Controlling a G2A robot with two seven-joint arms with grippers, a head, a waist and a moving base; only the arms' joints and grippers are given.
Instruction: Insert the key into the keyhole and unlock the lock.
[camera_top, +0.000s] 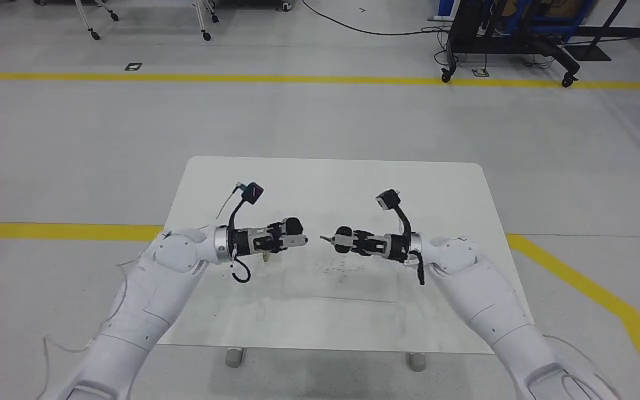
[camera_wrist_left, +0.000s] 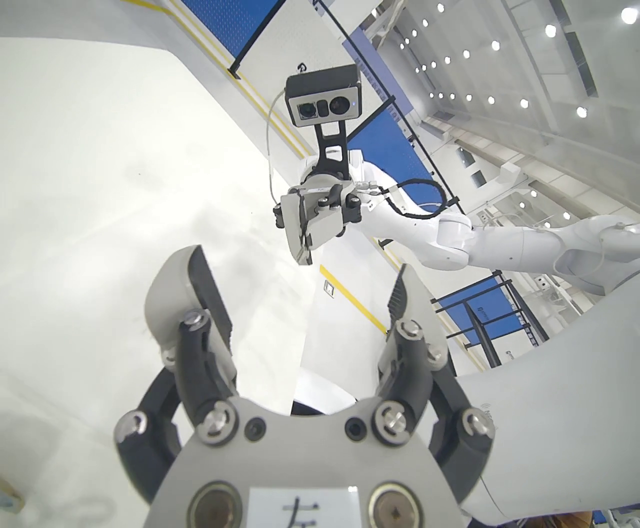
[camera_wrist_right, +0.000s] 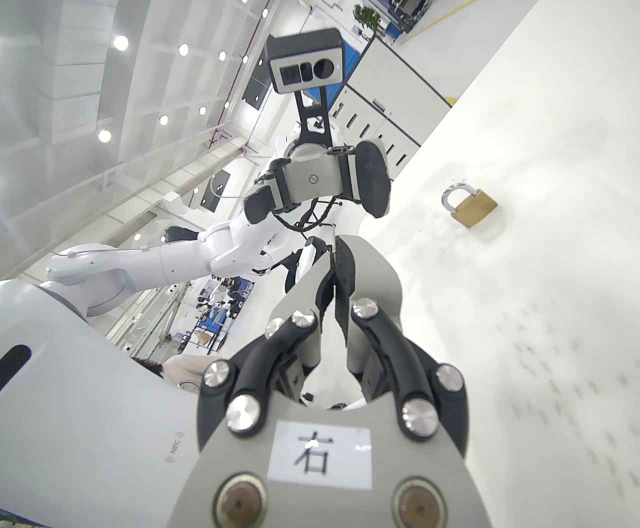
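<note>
Padlock: brass body with a silver shackle, lying flat on the white table. It is near the left gripper but apart from it, and neither gripper touches it. Whether the shackle is latched cannot be told.
Table: white top, faintly scuffed. Both arms stretch in over its middle from opposite sides.
Left gripper: held above the table top and released. Its two black-padded fingers are spread wide and hold nothing, and it points toward the other arm.
Right gripper: also held above the table and clenched, its ribbed pads pressed flat together. Something thin and silvery is pinched between them.
Spacing: in the top view the two grippers face each other tip to tip over the middle of the table, near one another but not touching.
Floor stripe: a yellow line running across the grey floor beyond the far edge of the table.
Wheeled frame: a dark frame on castors, standing past the stripe at the far right.
</note>
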